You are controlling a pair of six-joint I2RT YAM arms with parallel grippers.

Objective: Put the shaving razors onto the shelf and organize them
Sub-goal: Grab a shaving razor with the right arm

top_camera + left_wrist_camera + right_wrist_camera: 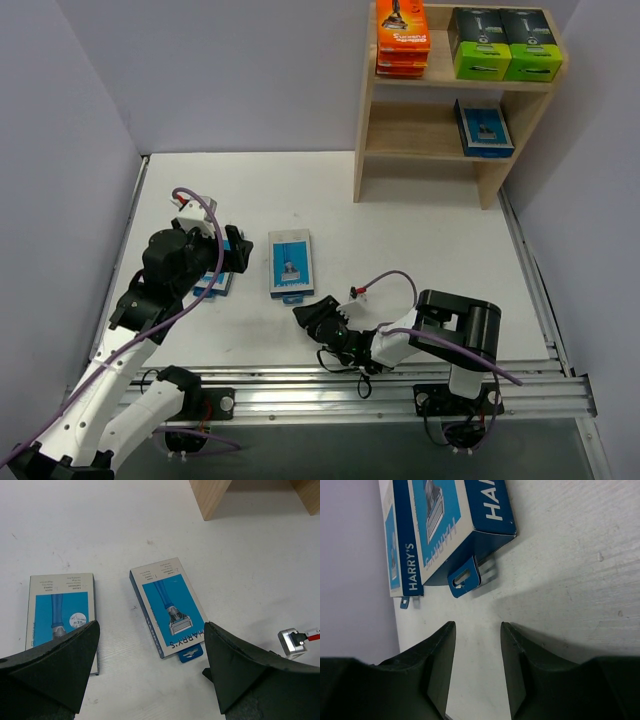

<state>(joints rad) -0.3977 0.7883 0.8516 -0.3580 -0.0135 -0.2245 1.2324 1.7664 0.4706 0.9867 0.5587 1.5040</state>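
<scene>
The wooden shelf (432,140) stands at the back right. Its top tier holds stacked orange packs (402,38) and two black boxes with green ends (505,45). A light-blue card (484,128) lies on the lower tier. Two more blue cards lie flat on the table: one in the middle (291,264) (170,605) (455,520), one further left (213,283) (60,607) (395,545). My left gripper (225,262) (151,630) is open and empty, above and between these two cards. My right gripper (308,312) (477,626) is open and empty, low over the table just short of the middle card's hang tab.
An aluminium rail (400,385) runs along the near edge. Purple walls close in the left, back and right. A purple cable (205,215) loops over the left arm. The shelf's foot (210,495) shows in the left wrist view.
</scene>
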